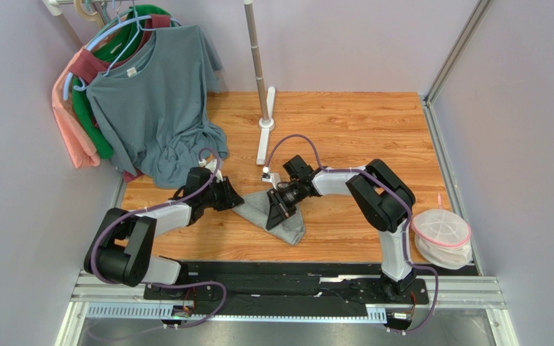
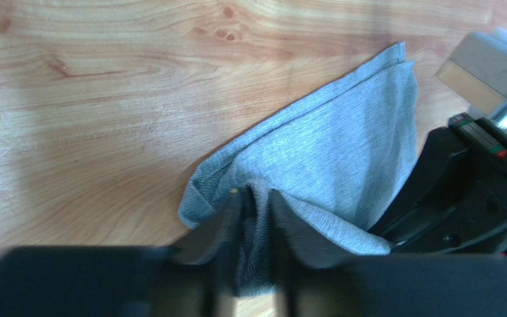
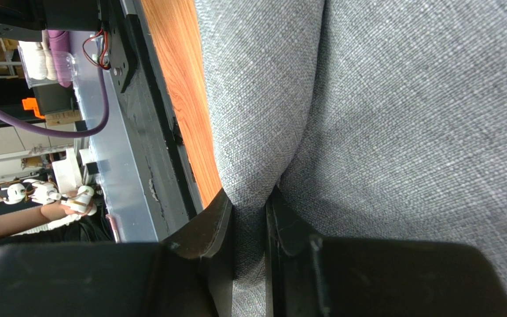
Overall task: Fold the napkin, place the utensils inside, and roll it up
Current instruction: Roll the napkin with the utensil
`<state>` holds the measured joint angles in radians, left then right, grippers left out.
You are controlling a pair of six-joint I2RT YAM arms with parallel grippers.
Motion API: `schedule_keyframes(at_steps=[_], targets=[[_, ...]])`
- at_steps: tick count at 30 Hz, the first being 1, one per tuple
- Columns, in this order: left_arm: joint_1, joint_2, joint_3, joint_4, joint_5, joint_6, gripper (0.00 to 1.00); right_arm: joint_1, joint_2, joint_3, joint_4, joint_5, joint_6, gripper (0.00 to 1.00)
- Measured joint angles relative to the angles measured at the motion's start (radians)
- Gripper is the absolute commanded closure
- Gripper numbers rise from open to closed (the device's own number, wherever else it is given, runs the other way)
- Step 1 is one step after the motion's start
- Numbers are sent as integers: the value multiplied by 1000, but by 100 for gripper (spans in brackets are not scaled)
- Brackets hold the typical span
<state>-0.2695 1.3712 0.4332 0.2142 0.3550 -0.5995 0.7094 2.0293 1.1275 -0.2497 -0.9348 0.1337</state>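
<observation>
- Roughly mid-table, the napkin point(image 1: 258, 211) lies folded into a narrow, angled shape on the wooden table point(image 1: 345, 130), right between the 2 grippers.
- The left gripper point(image 1: 234, 201) meets the cloth at its left end. In the left wrist view its fingers point(image 2: 226, 214) are pinched on a raised ridge of grey fabric point(image 2: 342, 152), with the cloth bunched in the gap between them.
- In that same view the doubled edges of the napkin run up to a far corner, at least 2 layers stacked, lying flat on the wood point(image 2: 104, 99).
- The right gripper point(image 1: 278, 207) reaches in from the right and sits over the cloth's middle. Its wrist view shows both fingers point(image 3: 216, 218) clamped on a fold of the napkin point(image 3: 401, 132), which fills most of the frame.
- A blue-grey T-shirt point(image 1: 153, 108) hangs with other garments at the far left.
- A metal pole on a white foot point(image 1: 265, 122) stands behind the napkin.
- A white mesh basket with a pink rim point(image 1: 441, 236) sits by the right arm.
</observation>
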Motion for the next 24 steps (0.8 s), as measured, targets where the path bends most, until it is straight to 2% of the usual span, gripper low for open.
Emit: schedule_keyframes(at_steps=[1,2,4,9,10,14,18,24], targets=[[0,11,2,-3,6,9,95,-3,0,0,-2,-2,0,67],[0,19,5,-7,10,12,100,-5,0,0,-4,-2,0,62],[0,38,24,-27,23,23,100,-6,-6,0,-19,14,0,50],[-4,76,102,-113,30,51,100,-5,-85,2,-114,115,-1,46],[-3,86,118,-128,26,57,100,-6,-106,2,-140,155,-1,31],[-3,118,173,-193,20,71,100,-10,-222,-12,-202,303,2,28],[-3,148,211,-242,22,79,100,5,-427,-93,-214,469,0,28],[-3,165,235,-275,26,85,100,136,-632,-227,-199,700,-2,28]])
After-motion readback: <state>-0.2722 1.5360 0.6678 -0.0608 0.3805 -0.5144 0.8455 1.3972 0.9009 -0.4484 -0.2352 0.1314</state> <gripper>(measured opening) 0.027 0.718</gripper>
